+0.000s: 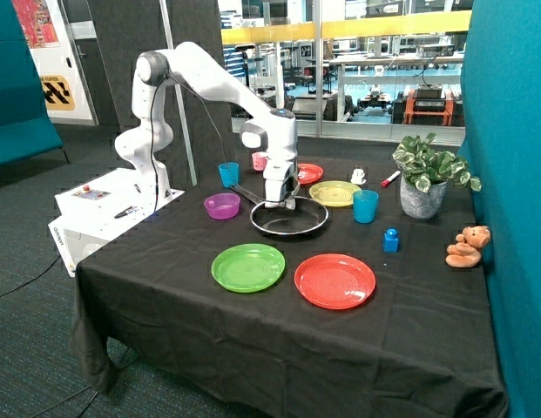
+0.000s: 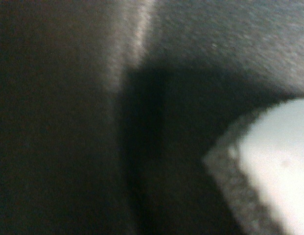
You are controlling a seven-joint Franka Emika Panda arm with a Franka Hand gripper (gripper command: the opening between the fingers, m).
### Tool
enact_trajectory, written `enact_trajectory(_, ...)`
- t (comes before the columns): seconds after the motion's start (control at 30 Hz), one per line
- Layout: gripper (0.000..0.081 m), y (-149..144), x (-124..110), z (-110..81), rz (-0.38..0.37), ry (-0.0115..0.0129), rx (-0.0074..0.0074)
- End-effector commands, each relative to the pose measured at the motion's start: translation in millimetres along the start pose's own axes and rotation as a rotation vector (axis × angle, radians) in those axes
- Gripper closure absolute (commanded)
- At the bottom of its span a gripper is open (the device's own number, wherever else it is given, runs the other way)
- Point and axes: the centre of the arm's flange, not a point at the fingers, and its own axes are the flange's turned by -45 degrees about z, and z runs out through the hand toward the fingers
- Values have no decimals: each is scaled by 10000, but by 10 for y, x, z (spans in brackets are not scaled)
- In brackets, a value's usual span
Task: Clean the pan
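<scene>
Basically, the gripper (image 1: 280, 202) was down at the pan (image 1: 289, 218), right over its far rim where the handle (image 1: 242, 193) joins; couldn't tell its state from either view. Pan sat flat on the black tablecloth (image 1: 165, 296), roughly mid-table. Relative to the pan: purple bowl (image 1: 221, 205) just beside the handle side, yellow plate (image 1: 334, 192) just behind, blue cup (image 1: 365, 206) near on the plant side, green plate (image 1: 248, 266) and red plate (image 1: 334, 280) in front toward the table edge. Potted plant (image 1: 424, 178), blue block (image 1: 390, 239) and teddy bear (image 1: 467, 246) were well apart from it. Wrist view was all dark blurred surface with one pale patch, nothing identifiable.
</scene>
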Motion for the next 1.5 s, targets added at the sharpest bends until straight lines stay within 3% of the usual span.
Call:
enact_trajectory(0.0, 808, -77, 99, 99, -160, -45, -23)
enact_trajectory(0.4, 808, -165, 242, 228, -381, -45, -22)
enact_trajectory(0.83, 808, -129, 568, 191, -489, -45, -22)
enact_trajectory(1.07, 808, 27, 654, 170, -261, -45, -23)
enact_trajectory(1.47, 808, 441, 538, 196, 252, -44, -24)
